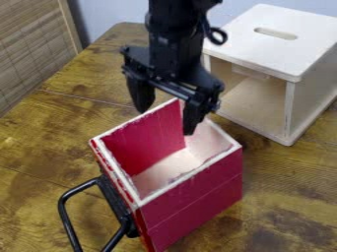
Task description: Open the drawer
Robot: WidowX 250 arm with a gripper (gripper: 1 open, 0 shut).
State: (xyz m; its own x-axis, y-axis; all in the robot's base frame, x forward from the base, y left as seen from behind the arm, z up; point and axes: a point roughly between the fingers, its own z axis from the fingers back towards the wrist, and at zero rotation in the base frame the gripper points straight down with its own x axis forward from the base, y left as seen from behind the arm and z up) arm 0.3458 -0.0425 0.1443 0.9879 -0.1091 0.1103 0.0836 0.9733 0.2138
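Just above the far part of the red square box with pale inner walls and a whitish rim, the black two-fingered gripper points downward, its fingers spread wide with a gap between them and nothing held there. The box, which is the drawer, sits at the lower middle of the view on the brown wood-grained desk, its top side open. Its inside shows red on one part and pale on another. A black loop handle sticks out from the face on the left of the view, apart from the gripper. Behind and to the right in the view stands a larger pale wooden box with a slot in its top and an open front. At the upper left lies a tan panel with a grid of lines.
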